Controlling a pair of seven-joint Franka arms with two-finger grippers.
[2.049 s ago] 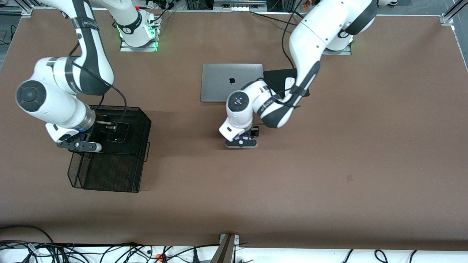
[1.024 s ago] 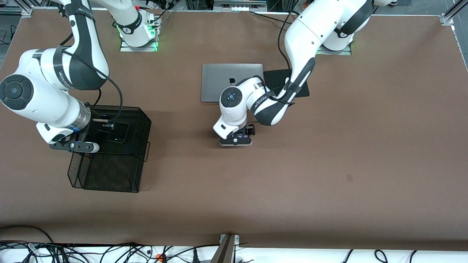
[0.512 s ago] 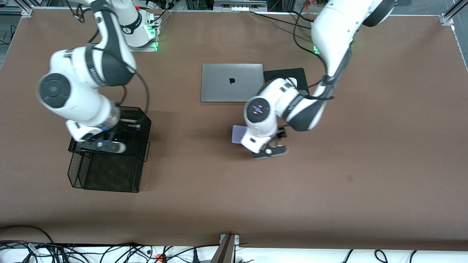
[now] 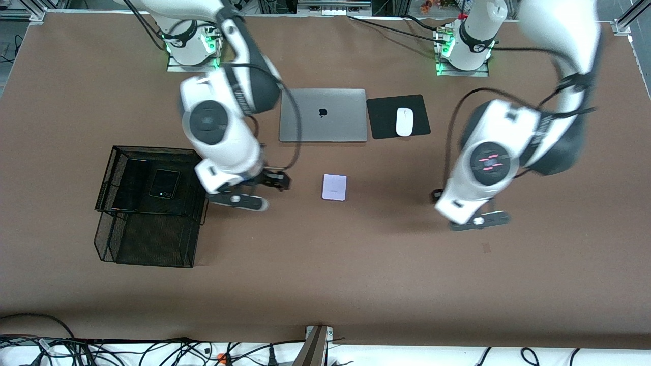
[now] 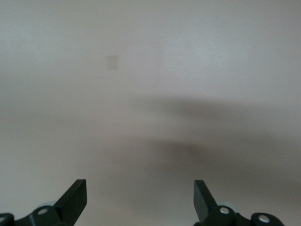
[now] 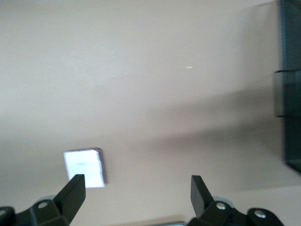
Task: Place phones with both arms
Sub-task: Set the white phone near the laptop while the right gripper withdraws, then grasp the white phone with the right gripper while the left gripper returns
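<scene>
The pale lavender phone (image 4: 334, 187) lies flat on the brown table, nearer the front camera than the laptop; it also shows in the right wrist view (image 6: 84, 168). The small black phone (image 4: 164, 183) lies in the upper tier of the black mesh basket (image 4: 152, 244). I cannot make out the long black phone. My right gripper (image 4: 273, 181) is open and empty over the table between the basket and the lavender phone, as its wrist view (image 6: 138, 186) shows. My left gripper (image 4: 438, 194) is open and empty over bare table toward the left arm's end (image 5: 139, 188).
A closed silver laptop (image 4: 323, 115) lies at the table's middle near the bases. Beside it is a black mouse pad (image 4: 381, 119) with a white mouse (image 4: 404, 121). The basket's edge shows in the right wrist view (image 6: 289, 94).
The left gripper let go of the lavender phone on the table and swung toward the left arm's end. The right gripper left the basket and moved toward the lavender phone.
</scene>
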